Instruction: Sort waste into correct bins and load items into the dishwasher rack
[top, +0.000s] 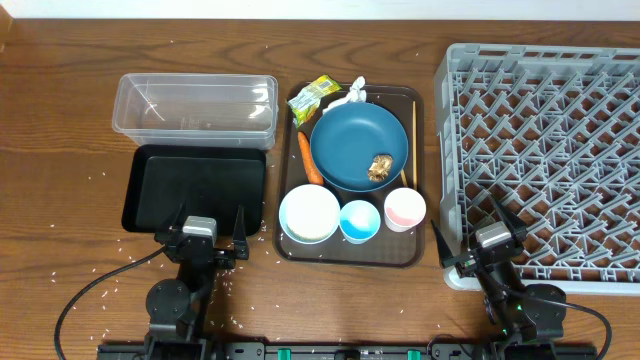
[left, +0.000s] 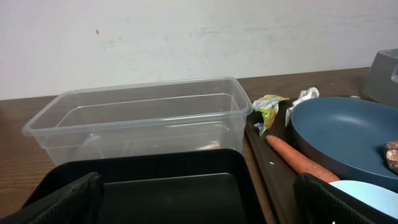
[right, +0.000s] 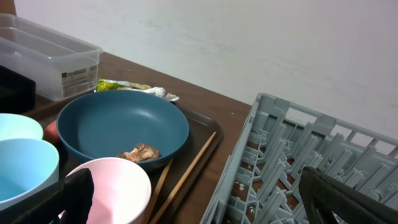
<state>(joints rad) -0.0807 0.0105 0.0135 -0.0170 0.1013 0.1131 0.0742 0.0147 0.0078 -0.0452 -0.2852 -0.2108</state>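
A brown serving tray (top: 419, 100) holds the dark-blue dish (top: 345, 140) with a brown food lump (top: 379, 167) in it, a white bowl (top: 309, 213), a light-blue cup (top: 359, 221), a pinkish cup (top: 405, 209), an orange carrot (top: 309, 158), a yellow-green wrapper (top: 314, 98) and white tissue (top: 353, 94). The clear tub (top: 196, 106) and black tray (top: 195, 188) lie left of it. The grey rack (top: 545, 150) stands right. My left gripper (top: 210, 240) is open and empty at the black tray's near edge. My right gripper (top: 476, 240) is open and empty at the rack's near-left corner.
Loose white rice grains (top: 110, 268) are scattered over the wooden table, mostly at the front left. A pair of wooden chopsticks (top: 409, 140) lies on the serving tray beside the dish. Cables loop from both grippers' wrists out to the sides and down to the front edge.
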